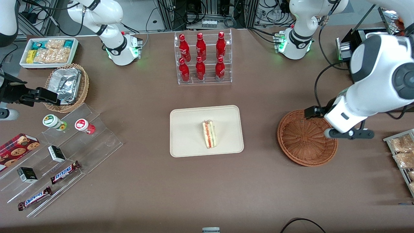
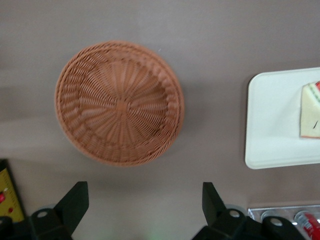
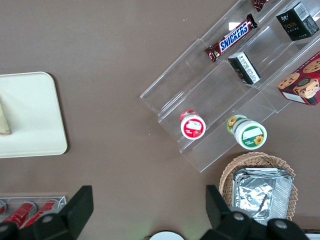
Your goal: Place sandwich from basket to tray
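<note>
The sandwich (image 1: 210,134) (image 2: 311,112), a pale wedge with red, orange and green layers, lies on the cream tray (image 1: 187,129) (image 2: 272,120) at the table's middle. The reddish-brown wicker basket (image 1: 302,139) (image 2: 120,102) sits toward the working arm's end of the table with nothing in it. My left gripper (image 1: 349,133) (image 2: 145,192) hangs above the basket's edge, away from the tray. It is open, with nothing between its fingers. The right wrist view catches the tray's corner (image 3: 35,115) and a sliver of the sandwich (image 3: 3,122).
A clear rack of red bottles (image 1: 203,58) stands farther from the camera than the tray. Toward the parked arm's end are an acrylic stepped display (image 1: 58,155) with snack bars, a tan basket with a foil container (image 1: 66,85) and a white snack bin (image 1: 48,51). Packets (image 1: 402,155) lie beside the basket.
</note>
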Action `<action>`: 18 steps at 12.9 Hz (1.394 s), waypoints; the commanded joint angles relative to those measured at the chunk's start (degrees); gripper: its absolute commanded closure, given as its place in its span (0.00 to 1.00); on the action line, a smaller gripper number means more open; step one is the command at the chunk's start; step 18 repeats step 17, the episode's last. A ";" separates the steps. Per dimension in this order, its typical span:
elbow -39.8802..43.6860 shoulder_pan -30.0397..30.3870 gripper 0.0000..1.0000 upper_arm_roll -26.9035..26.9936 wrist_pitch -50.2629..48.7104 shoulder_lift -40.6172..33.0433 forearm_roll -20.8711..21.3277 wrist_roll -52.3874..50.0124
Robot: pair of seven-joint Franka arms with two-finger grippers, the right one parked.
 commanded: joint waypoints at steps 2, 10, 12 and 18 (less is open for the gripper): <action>-10.03 3.01 0.00 -0.12 0.01 -9.02 -0.07 4.36; -9.88 5.93 0.00 0.66 -7.63 -14.48 -0.16 7.53; -8.74 4.96 0.00 3.21 -8.34 -14.40 -0.34 7.62; -5.66 3.64 0.00 6.55 -9.66 -14.04 -0.43 7.62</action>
